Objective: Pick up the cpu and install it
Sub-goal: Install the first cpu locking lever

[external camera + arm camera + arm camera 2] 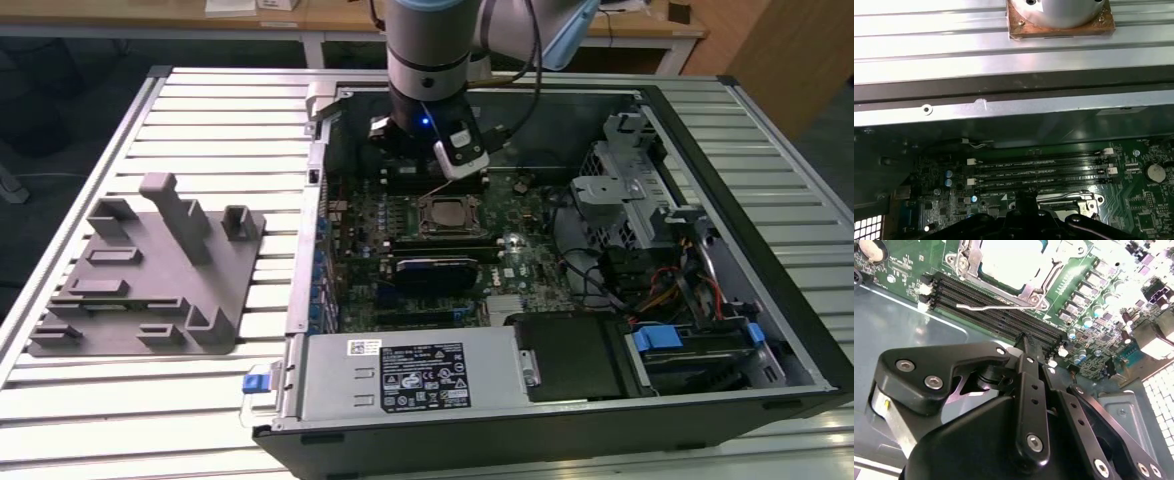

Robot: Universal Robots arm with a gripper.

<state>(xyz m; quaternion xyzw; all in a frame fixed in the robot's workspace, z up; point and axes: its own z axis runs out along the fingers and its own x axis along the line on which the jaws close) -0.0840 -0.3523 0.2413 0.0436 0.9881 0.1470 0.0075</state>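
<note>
The cpu (447,213) lies flat in the silver socket frame on the green motherboard, inside the open computer case (310,250). In the second wrist view the cpu (1009,260) shows its pale metal top inside the frame, with the thin socket lever (999,303) standing free beside it. My gripper (416,160) hangs just behind the socket, over the black memory slots (989,307). Its fingers (1026,347) are shut together with nothing between them. In the first wrist view the gripper (1024,212) sits above the slots, near the socket's edge.
A grey plastic fixture (154,270) with upright posts stands on the slatted table at the exterior view's left. In the case, a power supply (400,375) fills the front and a metal drive cage (627,180) with cables the right. The case's back wall (1004,107) rises close behind the gripper.
</note>
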